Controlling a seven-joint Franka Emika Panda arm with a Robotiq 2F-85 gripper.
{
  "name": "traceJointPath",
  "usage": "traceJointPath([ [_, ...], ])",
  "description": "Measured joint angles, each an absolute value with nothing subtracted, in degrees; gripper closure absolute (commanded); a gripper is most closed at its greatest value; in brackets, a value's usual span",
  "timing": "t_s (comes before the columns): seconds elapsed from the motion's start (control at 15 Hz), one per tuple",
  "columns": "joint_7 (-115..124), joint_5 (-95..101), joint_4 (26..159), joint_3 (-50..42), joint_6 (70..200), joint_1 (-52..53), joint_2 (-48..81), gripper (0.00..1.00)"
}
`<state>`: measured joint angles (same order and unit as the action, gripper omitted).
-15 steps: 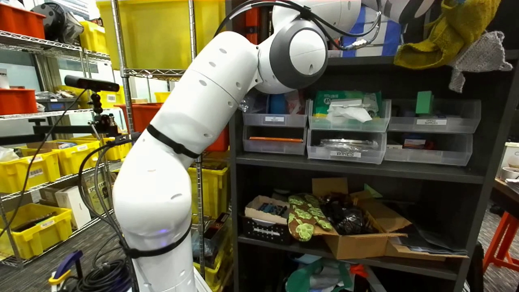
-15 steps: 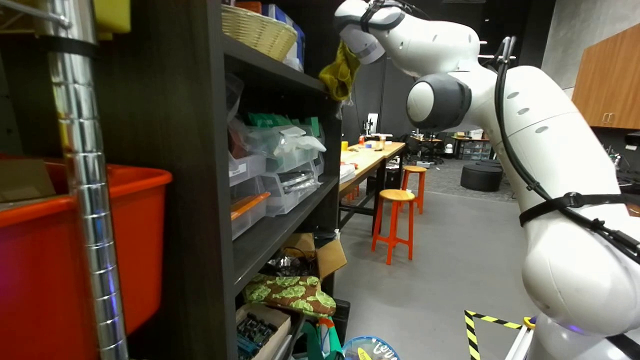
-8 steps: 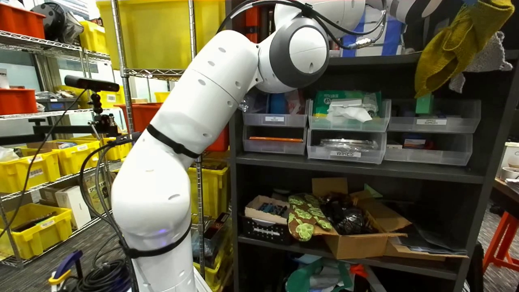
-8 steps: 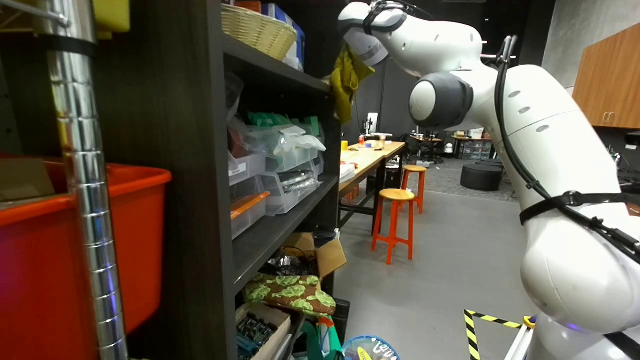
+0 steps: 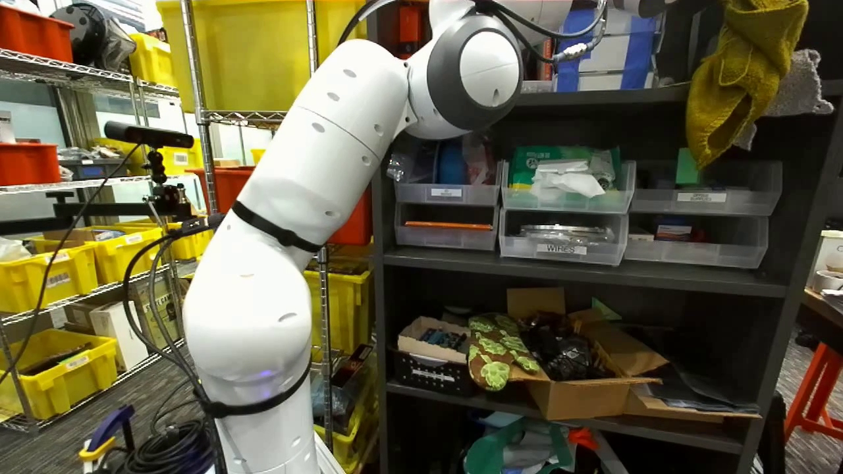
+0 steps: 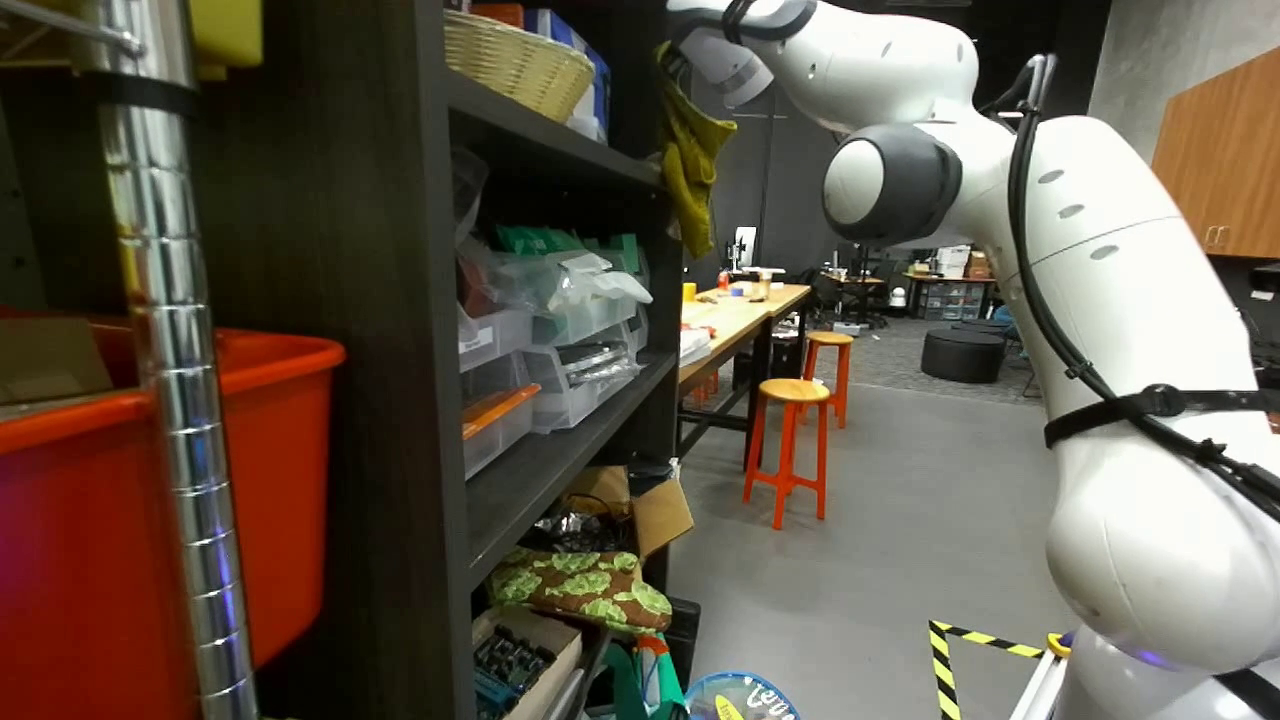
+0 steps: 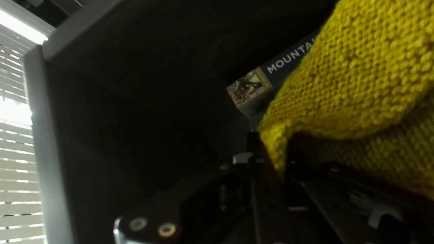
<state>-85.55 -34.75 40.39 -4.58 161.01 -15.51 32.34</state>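
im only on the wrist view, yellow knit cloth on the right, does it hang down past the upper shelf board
Observer: Yes, the yellow cloth hangs down past the upper shelf board in both exterior views.
Operator: any other fabric near it
Observer: Yes, a gray cloth shows partly behind it in an exterior view.
Operator: anything else up on that board
Observer: A pale woven basket is on it in an exterior view.

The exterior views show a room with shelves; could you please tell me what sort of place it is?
Probably a workshop or lab: a bin labelled WIRES stands on a dark shelf, yellow crates sit on metal racks, and stools stand by a table.
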Motion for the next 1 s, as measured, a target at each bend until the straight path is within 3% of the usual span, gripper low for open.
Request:
traceJointPath([
  [1.0, -99.5, -34.7, 40.4, -0.9, 141.4, -12.3, 27.8, 0.99],
])
